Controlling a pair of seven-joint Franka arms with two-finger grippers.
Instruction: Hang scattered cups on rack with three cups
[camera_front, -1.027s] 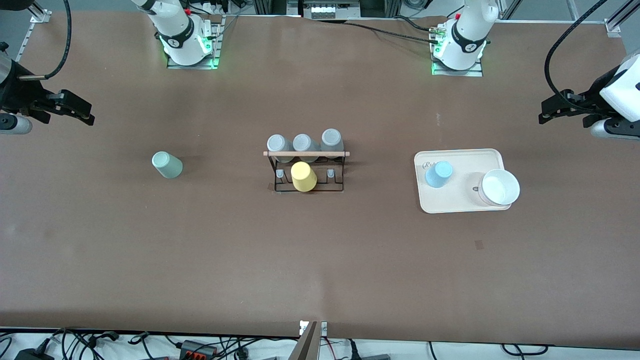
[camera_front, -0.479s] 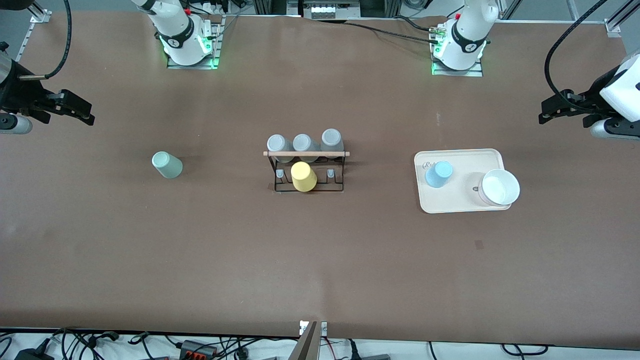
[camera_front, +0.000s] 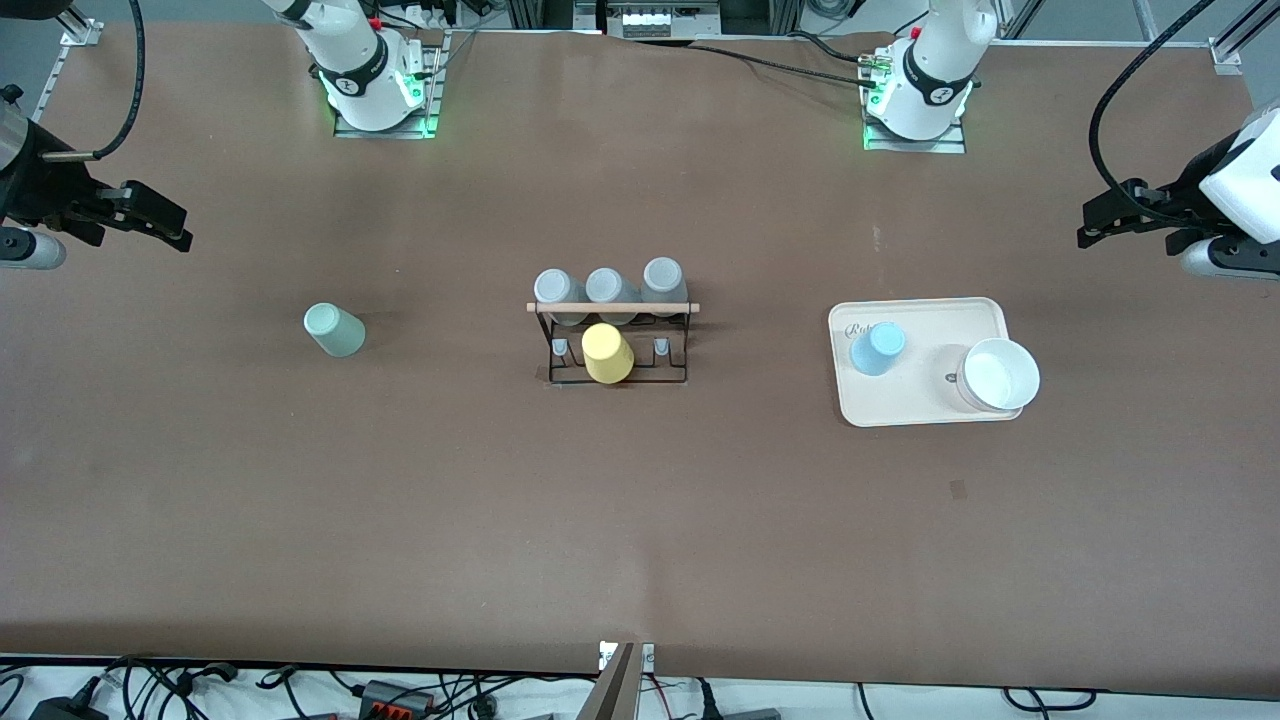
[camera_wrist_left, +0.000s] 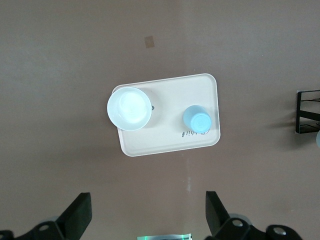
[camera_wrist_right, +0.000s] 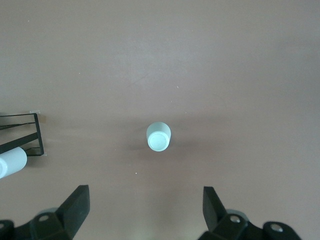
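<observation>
The right gripper (camera_front: 170, 228) hangs high over the counter's (camera_front: 640, 520) right-arm end, fingers apart and empty. Beneath it the mint-green cup (camera_front: 334, 329) stands mouth-down on the bare counter, well apart from the rack (camera_front: 612, 340) at mid-counter. Toward the left arm's end, the light blue cup (camera_front: 878, 349) sits inverted on the cream tray (camera_front: 925, 405), beside a white bowl (camera_front: 998, 375). The left gripper (camera_front: 1100, 222) waits above, fingers spread. Both cups look light, rigid and smooth; pinching across the sidewall seems safest.
</observation>
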